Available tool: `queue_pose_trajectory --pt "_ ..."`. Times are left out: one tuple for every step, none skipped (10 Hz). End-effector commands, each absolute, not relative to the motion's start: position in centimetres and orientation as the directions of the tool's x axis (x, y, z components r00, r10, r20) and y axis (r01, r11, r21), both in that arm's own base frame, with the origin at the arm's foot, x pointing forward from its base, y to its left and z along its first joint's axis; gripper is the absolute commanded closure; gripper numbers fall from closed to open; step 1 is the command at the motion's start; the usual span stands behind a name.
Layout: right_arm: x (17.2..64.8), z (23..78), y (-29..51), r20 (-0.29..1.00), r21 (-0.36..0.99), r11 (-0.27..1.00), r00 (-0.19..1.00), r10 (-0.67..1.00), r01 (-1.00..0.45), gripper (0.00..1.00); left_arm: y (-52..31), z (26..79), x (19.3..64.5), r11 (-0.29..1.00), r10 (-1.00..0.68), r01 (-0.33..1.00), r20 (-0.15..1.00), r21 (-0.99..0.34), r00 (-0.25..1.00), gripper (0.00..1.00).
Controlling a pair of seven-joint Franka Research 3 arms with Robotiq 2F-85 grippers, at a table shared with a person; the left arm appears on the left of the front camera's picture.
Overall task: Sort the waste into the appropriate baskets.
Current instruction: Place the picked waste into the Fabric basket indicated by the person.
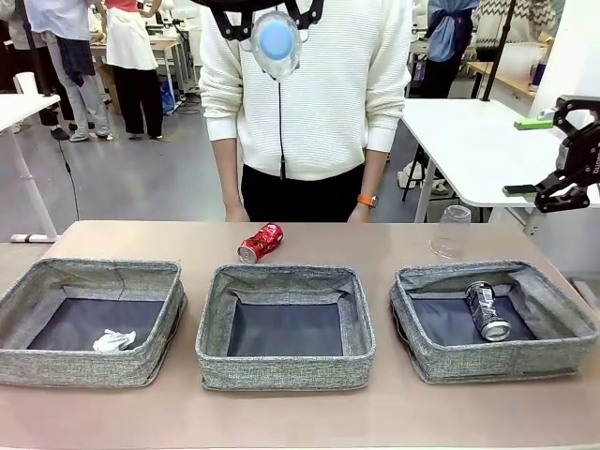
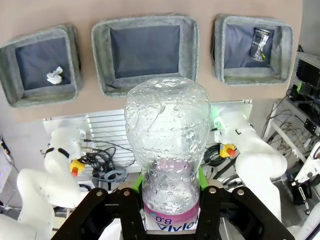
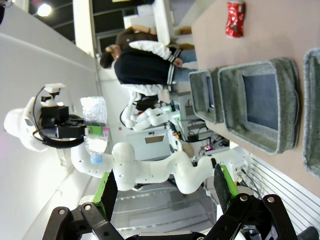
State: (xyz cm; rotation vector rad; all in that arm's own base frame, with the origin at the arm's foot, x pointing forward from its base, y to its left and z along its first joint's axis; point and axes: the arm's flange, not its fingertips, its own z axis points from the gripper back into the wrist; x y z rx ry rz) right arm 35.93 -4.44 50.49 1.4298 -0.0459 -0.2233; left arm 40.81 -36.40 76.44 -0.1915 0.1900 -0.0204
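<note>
With the left hand [image 2: 170, 177] pinching the bottle [image 2: 167, 125] high above the tabletop [image 2: 85, 12] and the right hand [image 3: 165, 185] spread, I judge the drop step pending: next I centre it over the empty middle basket [image 2: 145, 86], lower, then release.

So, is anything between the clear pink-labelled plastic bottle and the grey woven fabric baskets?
Nothing visible. The left gripper holds the clear plastic bottle high in the air; the three baskets lie open-topped, the middle basket empty.

You see a brown table [image 1: 300, 417], a person in a white sweater [image 1: 309, 94] standing behind it with an orange wristband [image 1: 367, 201], and white tables [image 1: 469, 150] farther back.
</note>
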Motion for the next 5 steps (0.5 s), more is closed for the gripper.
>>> queue_pose_trajectory --pt "35.75 50.46 -4.45 -0.094 0.984 0.132 0.979 -0.179 0.119 0.0 -36.08 76.92 40.84 0.981 -0.045 0.006 -0.196 -0.195 0.98 0.64" --pt "35.75 50.46 -4.45 -0.094 0.984 0.132 0.979 -0.179 0.119 0.0 -36.08 76.92 40.84 0.981 -0.045 0.006 -0.196 -0.195 0.98 0.64" --pt "35.75 50.46 -4.45 -0.094 0.984 0.132 0.979 -0.179 0.119 0.0 -36.08 76.92 40.84 0.981 -0.045 0.006 -0.196 -0.195 0.98 0.64" --pt "35.75 50.46 -4.45 -0.094 0.984 0.132 0.979 -0.179 0.119 0.0 -36.08 76.92 40.84 0.981 -0.045 0.006 -0.196 -0.195 0.98 0.64" --pt "35.75 50.46 -4.45 -0.094 0.984 0.132 0.979 -0.179 0.119 0.0 -36.08 76.92 40.84 0.981 -0.045 0.006 -0.196 -0.195 0.98 0.64"
